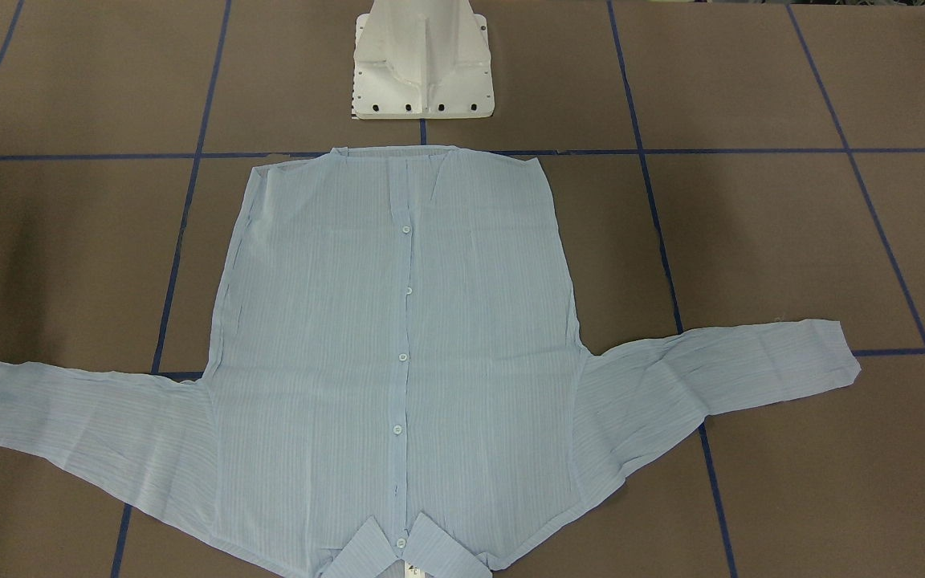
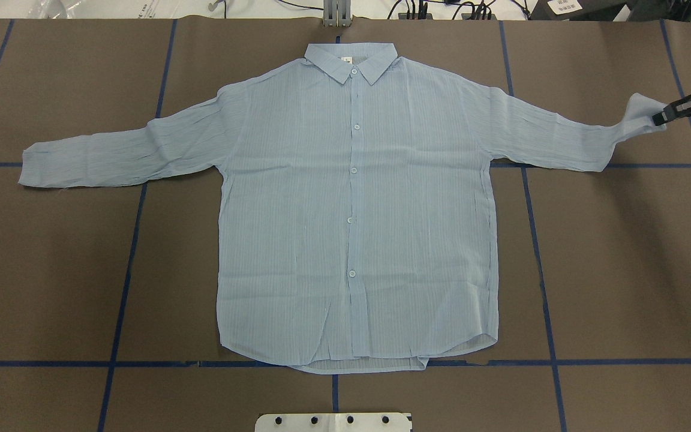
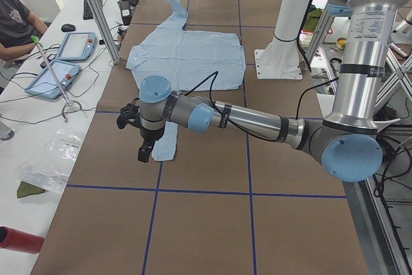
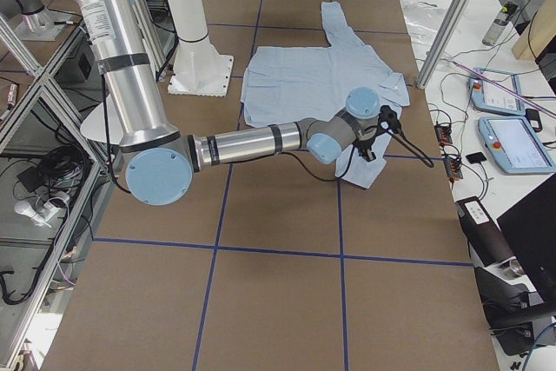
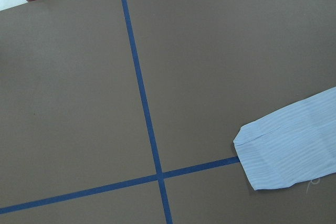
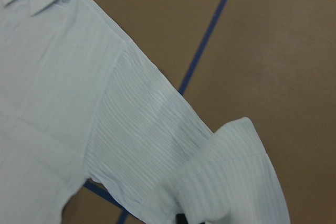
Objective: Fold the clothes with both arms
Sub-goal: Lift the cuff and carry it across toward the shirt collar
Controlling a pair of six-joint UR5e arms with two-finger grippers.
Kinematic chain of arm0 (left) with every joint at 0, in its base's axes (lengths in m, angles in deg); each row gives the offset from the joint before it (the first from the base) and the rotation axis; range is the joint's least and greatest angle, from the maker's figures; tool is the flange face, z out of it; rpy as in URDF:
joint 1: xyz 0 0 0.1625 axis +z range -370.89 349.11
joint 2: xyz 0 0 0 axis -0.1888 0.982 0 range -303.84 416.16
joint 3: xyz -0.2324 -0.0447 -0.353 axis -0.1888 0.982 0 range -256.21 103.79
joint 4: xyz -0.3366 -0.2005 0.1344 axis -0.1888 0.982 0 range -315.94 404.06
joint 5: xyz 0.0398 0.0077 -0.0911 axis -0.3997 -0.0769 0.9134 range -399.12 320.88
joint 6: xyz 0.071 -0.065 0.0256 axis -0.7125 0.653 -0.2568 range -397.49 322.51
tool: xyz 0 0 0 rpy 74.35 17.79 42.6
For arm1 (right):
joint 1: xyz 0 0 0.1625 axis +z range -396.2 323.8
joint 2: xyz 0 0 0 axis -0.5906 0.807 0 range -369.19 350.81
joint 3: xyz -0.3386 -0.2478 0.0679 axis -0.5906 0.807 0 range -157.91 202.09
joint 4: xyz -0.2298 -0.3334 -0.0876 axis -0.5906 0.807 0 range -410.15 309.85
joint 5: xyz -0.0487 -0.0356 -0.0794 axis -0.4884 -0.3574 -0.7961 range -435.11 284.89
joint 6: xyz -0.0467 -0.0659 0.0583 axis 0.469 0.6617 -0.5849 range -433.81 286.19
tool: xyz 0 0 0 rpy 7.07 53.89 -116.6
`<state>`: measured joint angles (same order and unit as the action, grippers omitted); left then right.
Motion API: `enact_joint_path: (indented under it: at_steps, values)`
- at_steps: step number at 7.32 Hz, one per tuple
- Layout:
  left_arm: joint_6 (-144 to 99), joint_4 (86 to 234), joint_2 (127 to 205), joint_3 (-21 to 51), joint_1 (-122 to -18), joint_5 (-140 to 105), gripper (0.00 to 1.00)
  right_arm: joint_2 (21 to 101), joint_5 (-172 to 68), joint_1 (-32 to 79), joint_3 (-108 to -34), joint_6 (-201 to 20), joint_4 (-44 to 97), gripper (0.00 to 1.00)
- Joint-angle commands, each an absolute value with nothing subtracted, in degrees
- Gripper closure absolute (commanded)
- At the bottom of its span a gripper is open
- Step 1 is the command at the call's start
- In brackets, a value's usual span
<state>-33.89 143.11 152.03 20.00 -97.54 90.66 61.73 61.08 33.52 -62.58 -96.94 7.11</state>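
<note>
Shirt (image 2: 351, 210): pale blue, fine stripes, long sleeves. Lies flat & front-up mid-desk (image 2: 621, 270), buttoned. Collar (image 2: 350, 60) on the side far from the robot base (image 2: 333, 422), hem nearest it, both sleeves spread out to the sides.
Handling: prob. v. light, thin, limp. No stiffness, so it'll sag & drape from any single hold. Creases easily; sleeves are finely wrinkled. Not fragile, tho a hard tug could skew the body or strain the buttons (image 2: 353, 170). On the brown desk cover the cloth looks likelier to drag than slide.
Where to grip: edges & corners, i.e. cuffs, shoulder seams, hem corners. Pinch a doubled edge (cuff, hem) for a surer bite, and take both layers at once or only the top one lifts.
Right pincer (image 2: 660, 115): clamped on the right cuff (image 2: 642, 111). Cuff end is raised off the desk; part of that sleeve is lifted with it. Wrist view shows the cuff bunched close to the lens.
Left pincer (image 3: 145, 151): seen only in the side view, near the left cuff (image 5: 283, 150), which lies flat on the desk. Apart or together: can't tell. Touching cloth or not: not touching.
</note>
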Motion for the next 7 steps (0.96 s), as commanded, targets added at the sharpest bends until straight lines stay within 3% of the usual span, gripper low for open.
enact_joint_path:
  at_steps: [1, 3, 5, 7]
  values:
    - [-33.89, 143.11, 151.96, 19.33, -97.55, 90.7, 0.0, 50.19, 59.56, 26.59, -62.46, -108.22, 11.34, 1.0]
    - [-33.98, 144.51, 151.96, 17.32, -97.55, 90.7, 0.0, 37.11, 52.81, 19.65, -59.23, -111.07, 23.01, 1.0]
    - [-33.98, 148.8, 151.96, 12.85, -97.55, 90.61, 0.0, 24.79, 43.68, 12.7, -49.14, -113.62, 23.07, 1.0]
    - [-33.89, 152.16, 152.14, 9.58, -97.55, 90.61, 0.0, 21.58, 40.75, 9.52, -45.07, -113.63, 23.07, 1.0]
